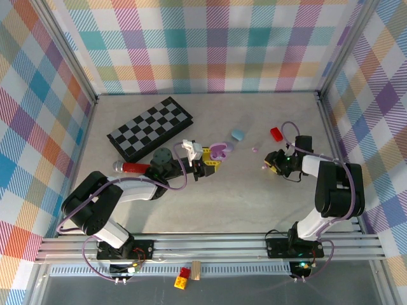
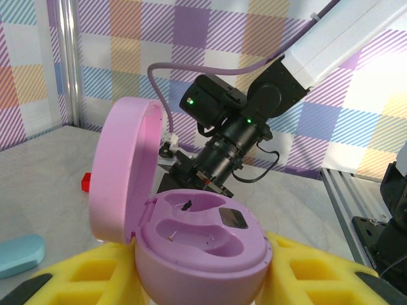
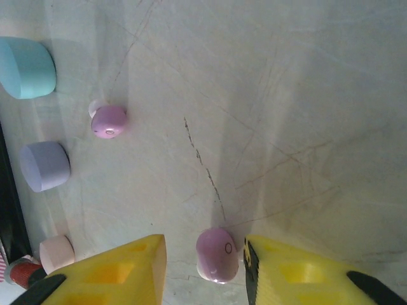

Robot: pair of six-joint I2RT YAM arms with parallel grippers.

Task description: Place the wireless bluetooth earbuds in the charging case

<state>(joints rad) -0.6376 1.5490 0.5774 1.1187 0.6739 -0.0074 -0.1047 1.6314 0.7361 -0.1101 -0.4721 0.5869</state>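
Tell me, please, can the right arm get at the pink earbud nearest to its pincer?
Probably yes. The pink earbud lies on the bare table, between the yellow fingers of the right pincer, with nothing in the way.

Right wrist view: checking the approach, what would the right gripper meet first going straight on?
Probably the small pink oval earbud between the jaws of the right gripper, then the pale table beneath; depth unclear.

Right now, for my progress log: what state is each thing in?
pink charging case: lid open, both wells empty
left gripper: shut on pink charging case
right gripper: open, straddling near earbud
near earbud: on table, not gripped
far earbud: loose on table
teal case: closed
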